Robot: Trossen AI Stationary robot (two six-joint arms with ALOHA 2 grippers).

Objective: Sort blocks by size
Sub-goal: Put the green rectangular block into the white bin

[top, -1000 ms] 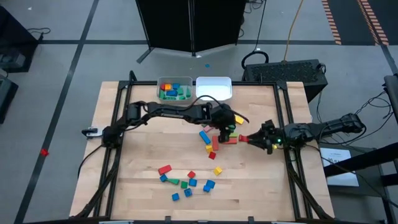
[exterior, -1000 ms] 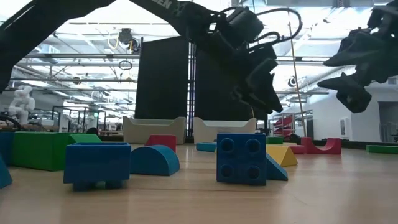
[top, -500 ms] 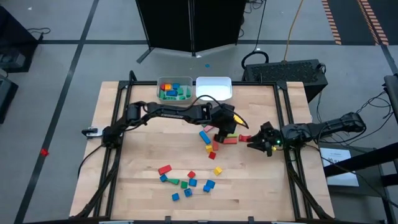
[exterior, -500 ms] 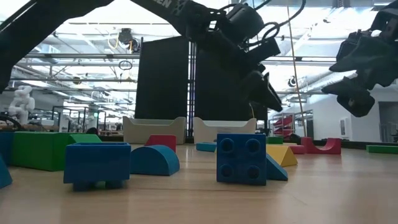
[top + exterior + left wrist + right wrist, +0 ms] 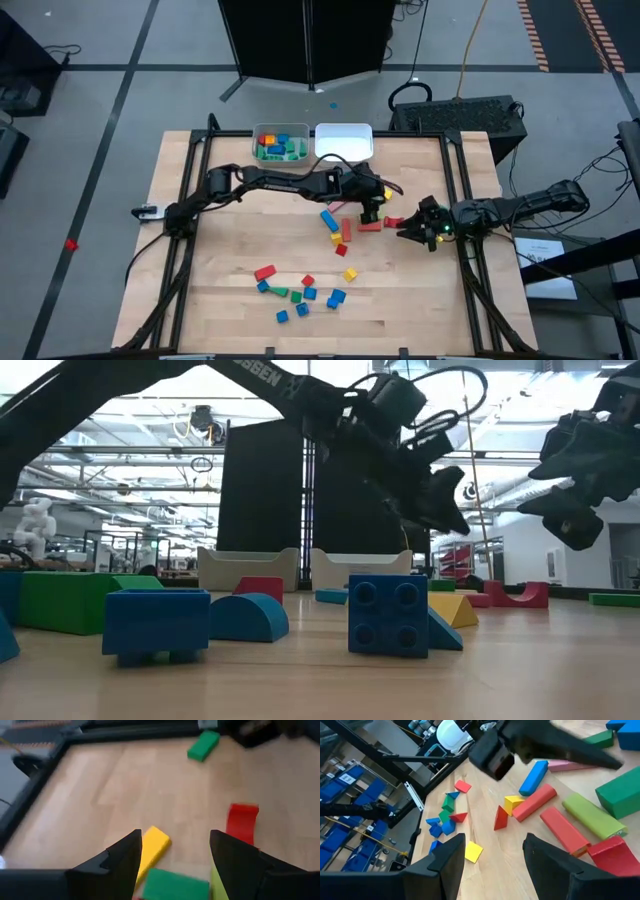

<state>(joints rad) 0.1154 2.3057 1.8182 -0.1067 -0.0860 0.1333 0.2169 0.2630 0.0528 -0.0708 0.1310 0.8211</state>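
Note:
Blocks lie in two loose groups on the wooden table: a middle group with a blue bar and red bars, and a near group. My left gripper hovers open over the middle group's right end. In its wrist view a yellow block and a green block lie below its gap, with a red block beside them. My right gripper stands open just right of that group, holding nothing.
Two pale bins stand at the table's far edge: the left one holds several coloured blocks, the right one shows only its white floor. A lone green block lies farther toward the table's right edge. Bare wood lies at the left.
My left gripper has shifted a little toward the table's right edge and has tipped up, from pointing steeply down to nearer level. Its fingers have stayed apart. No block has moved.

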